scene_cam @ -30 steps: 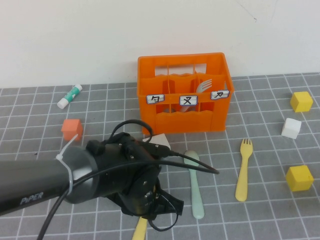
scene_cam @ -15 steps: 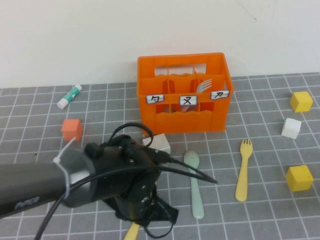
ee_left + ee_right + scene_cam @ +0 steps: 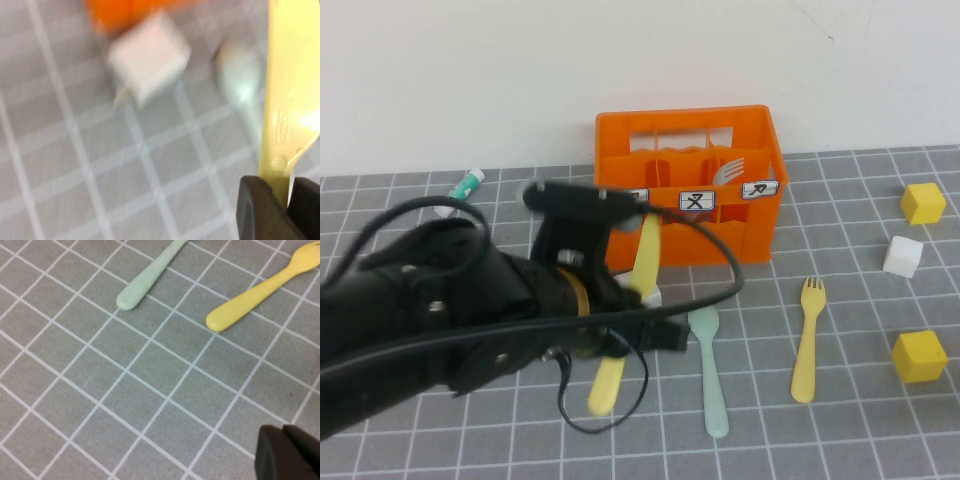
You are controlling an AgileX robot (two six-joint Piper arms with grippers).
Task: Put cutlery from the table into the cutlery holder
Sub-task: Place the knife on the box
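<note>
1. Left tool [image 3: 289,192]: clenched on the yellow knife [image 3: 628,315], gripping it at mid-length. In the high view the left arm [image 3: 450,320] fills the near-left part of the scene, and the knife is held off the table [image 3: 840,440], tilted, with its upper end pointing toward the front wall of the cutlery holder [image 3: 688,190] and its lower end hanging over the tiles.
2. Right tool [image 3: 290,452]: only a dark corner of it shows in the right wrist view, above bare tiles; it is shut and empty.
3. Cutlery holder: an orange crate standing upright at the far middle of the table, against the white wall, with three small white labels across its front. The grey fork [image 3: 728,171] stands in a right-hand compartment, tines up.
4. Pale green spoon [image 3: 709,370]: flat on the table in front of the crate, bowl toward the crate, just right of the held knife.
5. Yellow fork [image 3: 806,340]: flat on the table, right of the spoon and apart from it, tines toward the crate.
6. Other items: a white cube [image 3: 149,61] sits near the crate's front left corner; a white-and-green tube [image 3: 468,182] lies at far left; two yellow cubes [image 3: 923,203] [image 3: 919,357] and a white block [image 3: 902,256] stand well apart at the right edge.
</note>
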